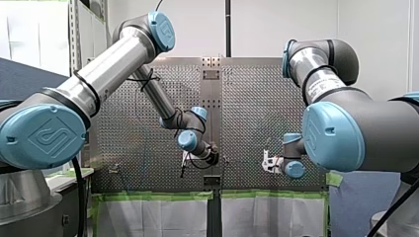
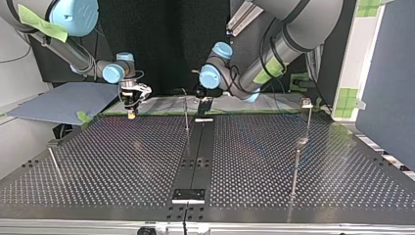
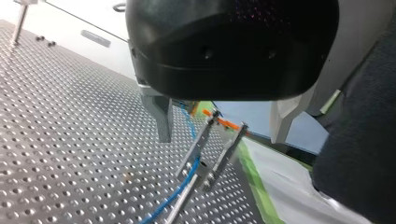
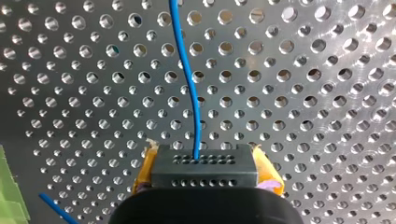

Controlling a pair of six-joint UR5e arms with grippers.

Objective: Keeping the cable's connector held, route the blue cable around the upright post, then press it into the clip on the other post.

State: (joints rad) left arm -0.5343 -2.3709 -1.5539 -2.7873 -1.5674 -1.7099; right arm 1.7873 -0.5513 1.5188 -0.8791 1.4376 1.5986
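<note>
The black connector block sits between the yellow pads of my right gripper, which is shut on it. The blue cable leaves the block and runs ahead over the perforated plate. In the left wrist view my left gripper is open, its metal fingers standing wide on either side of the clip post. The clip's two thin prongs have orange tips. The blue cable runs up along the nearer prong. In the top view my right gripper is at the far left and my left gripper near the far middle.
Thin upright posts stand on the perforated table: one near my left gripper, two at the top view's right, and one at its left. Green tape lines the far edge.
</note>
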